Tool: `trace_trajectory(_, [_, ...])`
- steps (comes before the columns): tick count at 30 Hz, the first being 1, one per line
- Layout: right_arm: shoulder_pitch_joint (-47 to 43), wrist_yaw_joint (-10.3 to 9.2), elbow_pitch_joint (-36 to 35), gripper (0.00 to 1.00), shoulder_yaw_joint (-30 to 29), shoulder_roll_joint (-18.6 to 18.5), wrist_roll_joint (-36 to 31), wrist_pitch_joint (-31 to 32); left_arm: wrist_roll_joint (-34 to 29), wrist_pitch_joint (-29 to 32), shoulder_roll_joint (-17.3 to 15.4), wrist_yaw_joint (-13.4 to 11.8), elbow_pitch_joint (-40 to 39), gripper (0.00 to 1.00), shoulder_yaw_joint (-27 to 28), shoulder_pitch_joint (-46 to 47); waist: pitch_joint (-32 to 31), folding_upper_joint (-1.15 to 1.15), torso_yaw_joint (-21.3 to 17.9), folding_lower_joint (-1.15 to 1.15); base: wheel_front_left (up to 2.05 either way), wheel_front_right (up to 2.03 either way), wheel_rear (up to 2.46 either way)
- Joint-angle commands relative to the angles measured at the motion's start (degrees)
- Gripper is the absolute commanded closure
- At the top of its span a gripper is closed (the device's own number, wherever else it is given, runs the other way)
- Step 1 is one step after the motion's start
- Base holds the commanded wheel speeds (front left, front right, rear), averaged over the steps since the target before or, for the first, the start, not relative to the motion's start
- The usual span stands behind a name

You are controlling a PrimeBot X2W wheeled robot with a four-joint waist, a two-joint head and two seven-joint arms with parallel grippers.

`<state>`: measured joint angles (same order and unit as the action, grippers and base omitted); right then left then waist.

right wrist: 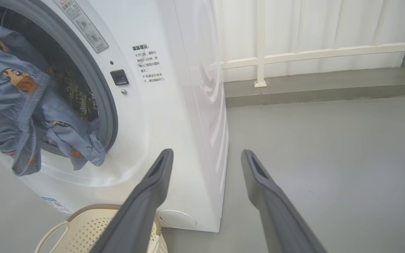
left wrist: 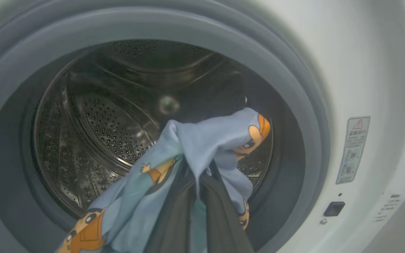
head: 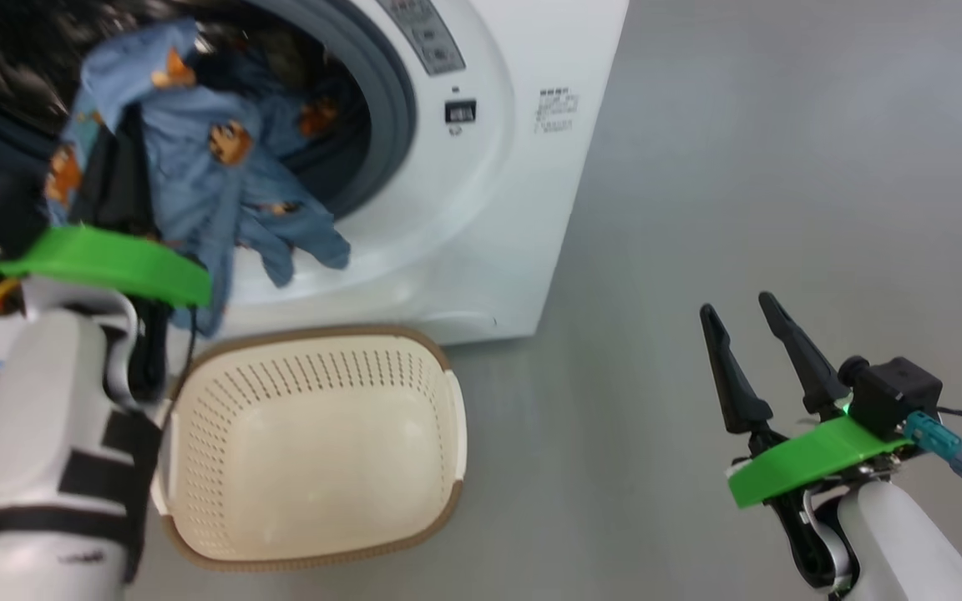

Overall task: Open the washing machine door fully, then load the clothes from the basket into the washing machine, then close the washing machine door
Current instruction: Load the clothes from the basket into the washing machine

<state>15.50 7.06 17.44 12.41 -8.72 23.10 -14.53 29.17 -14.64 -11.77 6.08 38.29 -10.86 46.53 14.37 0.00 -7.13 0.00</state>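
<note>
Nearest the head camera, the pale left forearm (head: 38, 434) is seen at the near left, with the basket (head: 314, 451) just to its right on the grey floor (head: 740, 167). No garment is seen in the basket.

The clothes (head: 197, 167) are found at the mouth of the washing machine (head: 481, 209), on the far left. They are bunched and held up in front of the steel drum (left wrist: 111, 130). One loose end is draped over the lower part of the grey seal (left wrist: 294, 105) and hangs down the white front above the basket. The mouth stands uncovered, so the washing machine door is judged open; the door itself cannot be picked out with certainty.

The left end effector (left wrist: 197, 189) is clenched on the clothes, with blue fabric gathered between and over its dark fingers (left wrist: 223, 218). The right end effector (head: 738, 321) is released, its fingers parted and nothing between them. It is held over bare floor at the near right, well apart from the machine.

The fabric is judged soft, light and limp. It will sag from any single hold, and trailing ends may catch on the seal. A hold on the bunched middle is preferred to a hem or corner, so that less cloth is left hanging. The draped end should be carried past the seal before release.
</note>
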Motion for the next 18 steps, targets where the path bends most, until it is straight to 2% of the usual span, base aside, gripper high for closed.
trace_trajectory(1, [1.46, 0.43, -1.81, 0.00, 0.61, 0.24, -0.93, -0.47, -0.68, -0.36, -2.59, 0.58, 0.41, 1.00, 1.34, 3.55, 6.02, 0.00, -2.41, 0.00, 0.00, 0.00, 0.00])
trace_trajectory(11, [3.73, 0.43, -4.13, 0.00, -0.78, 2.05, -2.46, -0.47, -2.12, -0.36, -5.51, 1.29, 12.70, 1.00, 1.00, 16.23, 15.78, 0.00, -6.63, 0.00, 0.00, 0.00, 0.00])
trace_trajectory(18, [4.45, 0.43, -5.57, 0.00, -0.79, 3.42, -3.16, -0.47, -3.09, -0.36, -7.26, 1.37, 17.14, 1.00, -0.05, 23.24, 21.01, 0.00, -8.33, 0.00, 0.00, 0.00, 0.00])
